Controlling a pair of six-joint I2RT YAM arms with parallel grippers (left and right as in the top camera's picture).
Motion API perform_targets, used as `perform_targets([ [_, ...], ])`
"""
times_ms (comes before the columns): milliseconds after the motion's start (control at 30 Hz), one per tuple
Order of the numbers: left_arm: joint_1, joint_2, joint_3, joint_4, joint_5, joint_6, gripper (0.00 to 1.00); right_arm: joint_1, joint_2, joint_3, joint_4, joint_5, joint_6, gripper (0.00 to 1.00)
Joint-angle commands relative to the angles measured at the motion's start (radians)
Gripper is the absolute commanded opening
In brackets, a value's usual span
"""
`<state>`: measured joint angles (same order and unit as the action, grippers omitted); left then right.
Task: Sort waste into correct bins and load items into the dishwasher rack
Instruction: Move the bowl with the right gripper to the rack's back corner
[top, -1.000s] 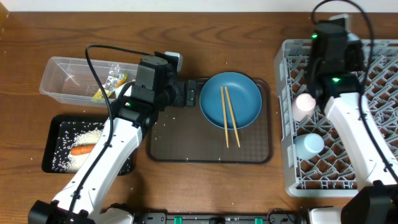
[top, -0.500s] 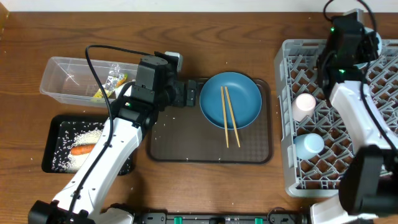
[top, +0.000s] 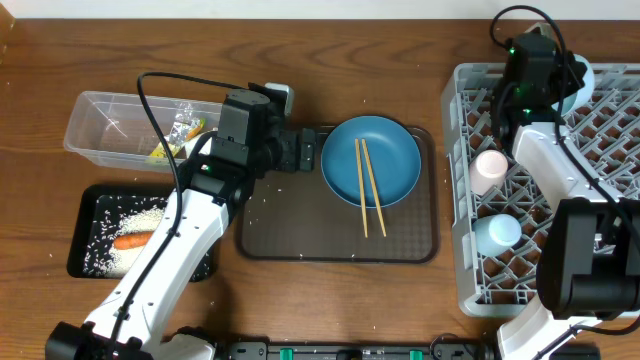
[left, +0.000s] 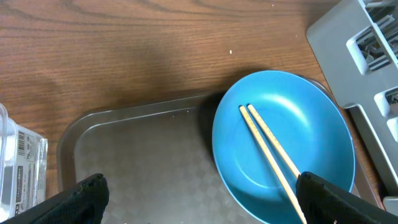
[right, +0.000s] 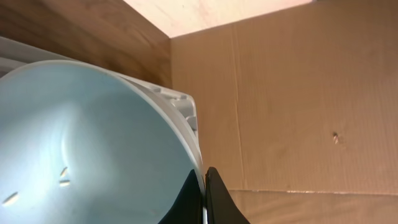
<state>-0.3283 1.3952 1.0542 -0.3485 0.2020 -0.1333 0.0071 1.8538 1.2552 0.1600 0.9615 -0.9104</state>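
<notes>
Two chopsticks (top: 368, 190) on one plate (top: 395, 150), two cups (top: 490, 168) racked, left fingers (left: 81, 199) spread empty, right fingers (right: 216, 199) pinching bowl (right: 93, 137)

The serving tray (top: 290, 235) sits mid-surface (top: 330, 60), the plate (top: 385, 140) on its right half, the chopsticks (top: 368, 190) on the plate. Left of it, the tub (top: 110, 125) lies behind the shallow tray (top: 85, 255) holding the carrot (top: 132, 241). Right stands the rack (top: 460, 250): farther cup (top: 490, 170) and nearer cup (top: 496, 233) along its left side, bowl (top: 580, 82) at its far edge

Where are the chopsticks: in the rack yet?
Out. Both chopsticks lie on the blue plate on the brown tray, outside the rack.
</notes>
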Motion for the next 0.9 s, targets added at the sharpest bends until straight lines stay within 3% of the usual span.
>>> perform_targets([
  [0, 0.005, -0.008, -0.002, -0.002, -0.013, 0.002, 0.98, 0.02, 0.015, 0.0, 0.006, 0.006, -0.034, 0.01],
  [767, 0.005, -0.008, -0.002, -0.002, -0.013, 0.002, 0.98, 0.138, 0.129, 0.0, 0.005, 0.026, -0.093, 0.01],
  [867, 0.005, -0.008, -0.002, -0.002, -0.013, 0.002, 0.98, 0.162, 0.129, 0.0, 0.004, 0.026, -0.093, 0.06],
])
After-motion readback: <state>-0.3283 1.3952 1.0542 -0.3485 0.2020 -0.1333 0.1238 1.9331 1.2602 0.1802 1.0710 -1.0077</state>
